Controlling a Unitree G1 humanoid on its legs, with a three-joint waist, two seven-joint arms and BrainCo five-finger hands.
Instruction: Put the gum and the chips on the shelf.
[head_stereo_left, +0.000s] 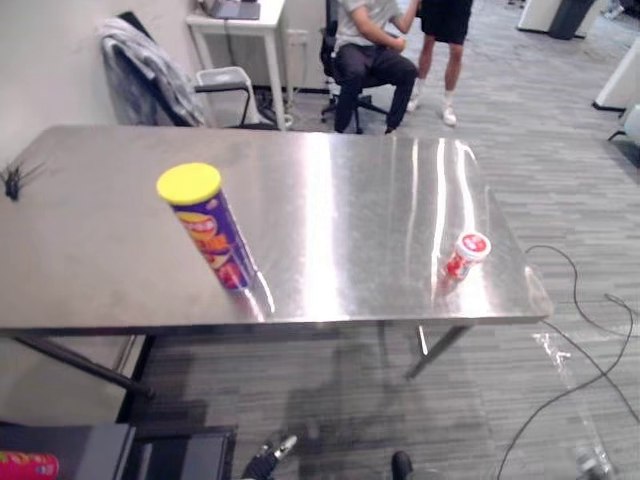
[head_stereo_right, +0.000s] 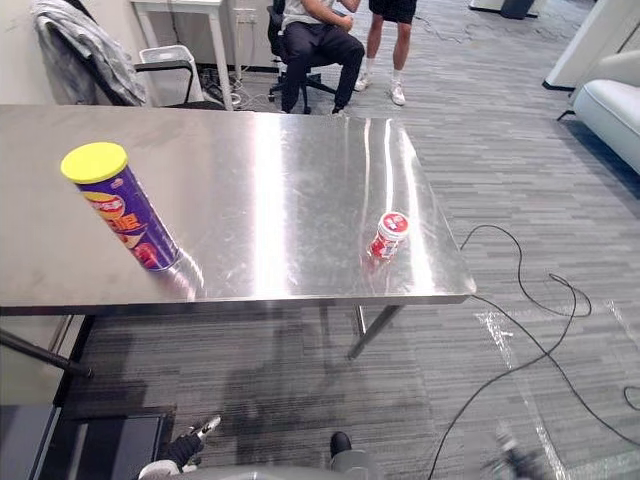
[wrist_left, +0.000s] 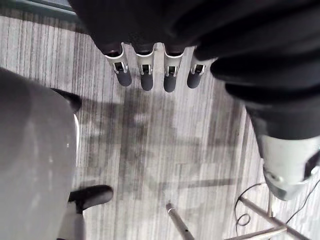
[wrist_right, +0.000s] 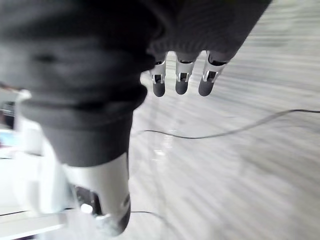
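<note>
1. The chips can (head_stereo_left: 212, 232), a purple tube with a yellow lid, stands on its base on the left front part of the steel table (head_stereo_left: 350, 190).
2. The gum bottle (head_stereo_left: 465, 255), small, red and white, stands near the table's right front corner, well apart from the can.
3. The left hand (wrist_left: 145, 72) hangs over the striped floor, fingers straight and apart from the thumb, holding nothing.
4. The right hand (wrist_right: 181, 80) likewise hangs above the floor with loose, straight fingers and is empty.
5. Beyond the table, a person (head_stereo_left: 370, 50) sits on an office chair and a jacket (head_stereo_left: 150, 75) is draped over another chair.
</note>
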